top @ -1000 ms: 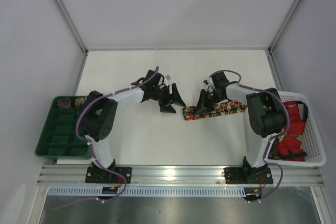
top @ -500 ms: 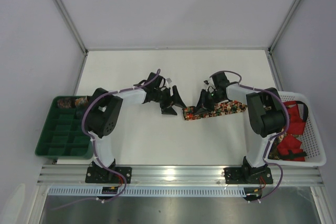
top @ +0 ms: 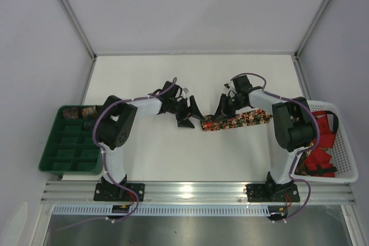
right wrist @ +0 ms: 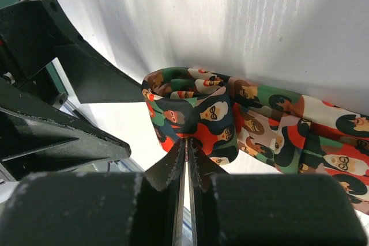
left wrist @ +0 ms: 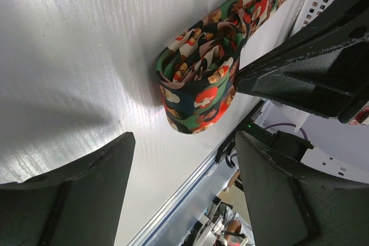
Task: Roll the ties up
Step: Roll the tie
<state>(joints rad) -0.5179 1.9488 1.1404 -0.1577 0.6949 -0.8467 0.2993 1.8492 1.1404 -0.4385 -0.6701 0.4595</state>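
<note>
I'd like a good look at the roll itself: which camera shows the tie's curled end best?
Left wrist view: the tie's curled end shows whole, just beyond the open left gripper. The right wrist view is close too, but the right gripper covers its near edge. The top view shows only a tiny patterned strip.

Green tray [top: 68, 149], white basket [top: 344, 142]

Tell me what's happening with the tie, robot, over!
Left gripper open, beside the roll. Right gripper shut on the tie at its rolled end. Rest flat on table. No obstacle seen.
</note>
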